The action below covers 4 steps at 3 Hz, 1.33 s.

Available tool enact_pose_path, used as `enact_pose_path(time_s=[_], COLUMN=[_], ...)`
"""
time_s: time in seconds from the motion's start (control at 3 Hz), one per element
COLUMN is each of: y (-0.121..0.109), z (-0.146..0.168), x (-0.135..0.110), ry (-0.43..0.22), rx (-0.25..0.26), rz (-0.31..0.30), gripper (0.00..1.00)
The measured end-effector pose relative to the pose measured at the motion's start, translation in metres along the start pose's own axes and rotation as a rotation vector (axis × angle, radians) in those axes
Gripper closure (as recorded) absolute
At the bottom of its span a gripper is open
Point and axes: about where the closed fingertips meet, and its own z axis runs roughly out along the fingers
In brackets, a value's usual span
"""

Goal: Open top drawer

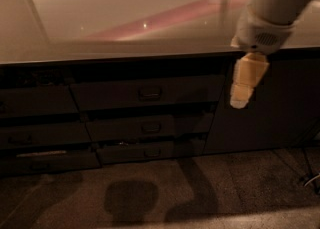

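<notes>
The top drawer (145, 93) is the widest dark grey front in the middle stack, just under the countertop, with a small dark handle (150, 92) at its centre. Its front looks pushed in, and no interior shows. My gripper (243, 85) hangs pale and pointing down from the white wrist (262, 30) at the upper right. It is at the drawer's height, just past the drawer's right end and to the right of the handle. It holds nothing that I can see.
A glossy countertop (125, 18) runs above the drawers. Two shallower drawers (150, 128) sit under the top one. Another drawer stack (40, 133) is on the left, a dark cabinet door (270, 118) on the right. Carpet (200, 193) lies below, with cables (310, 178) at far right.
</notes>
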Motion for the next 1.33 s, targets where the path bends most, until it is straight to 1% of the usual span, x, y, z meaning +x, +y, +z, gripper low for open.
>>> enact_pose_path(time_s=[0.33,0.67,1.0,1.33], y=[-0.019,-0.019,-0.006,0.022], z=[0.047,0.047,0.048,0.051], x=[-0.035,-0.035,-0.031,-0.022], ry=[0.087,0.087,0.056,-0.021], rx=[-0.029,-0.029,0.017,0.085], rz=[-0.07,-0.07,-0.136,-0.256], gripper=[0.0,0.0,0.0,0.0])
